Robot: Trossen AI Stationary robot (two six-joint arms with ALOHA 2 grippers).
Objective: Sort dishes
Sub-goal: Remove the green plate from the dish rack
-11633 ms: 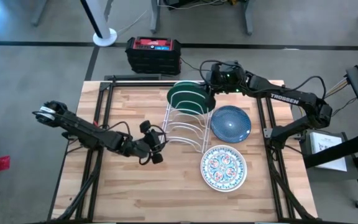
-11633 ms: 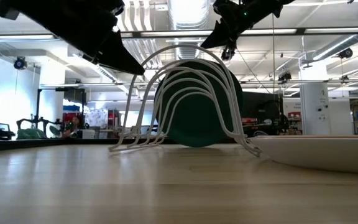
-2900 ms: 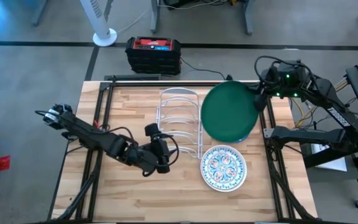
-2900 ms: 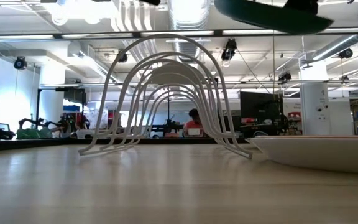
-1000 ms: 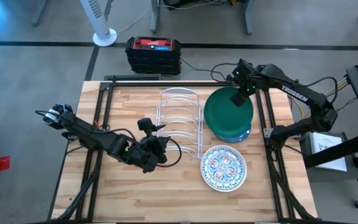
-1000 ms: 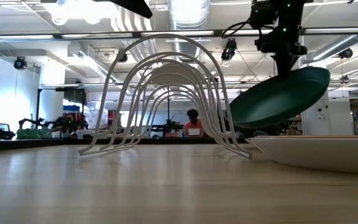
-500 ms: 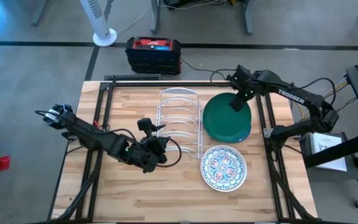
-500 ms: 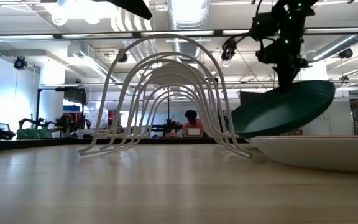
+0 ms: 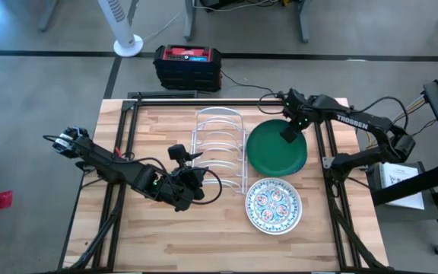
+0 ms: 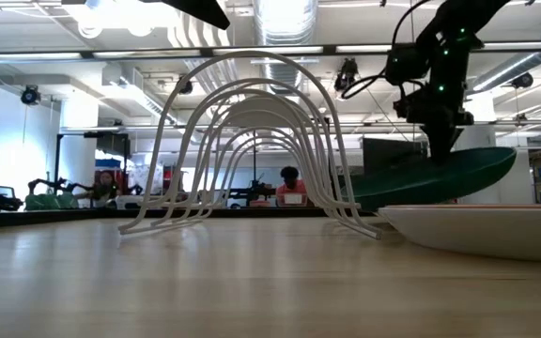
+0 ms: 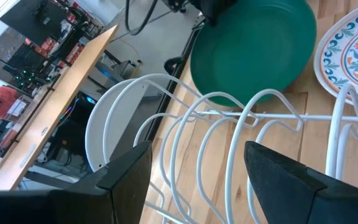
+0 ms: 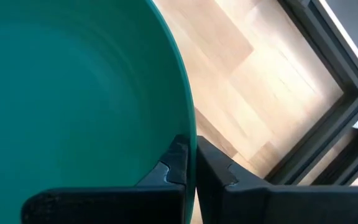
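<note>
**Green dish pinched at its rim by the right claw**

Green dish (image 9: 277, 148) lies nearly flat over the far right part of the wooden table (image 9: 158, 221), just right of the white wire rack (image 9: 220, 151). The right gripper (image 9: 288, 131) sits at the dish's far edge, its two fingers closed narrowly on the rim, one finger inside the dish and one outside, as the right wrist view shows. From table height the dish is slightly tilted, its held side a little higher, with the gripper standing over it.

Nearer the front edge, the floral dish (image 9: 274, 205) rests flat on the table, just beside the green one. The edge of a blue dish can be made out from above, under the green one.

Left gripper (image 9: 187, 183) hovers high on the left side of the rack, its fingers spread wide with nothing between them; its wrist camera looks across the rack's wire loops toward the green dish.
</note>
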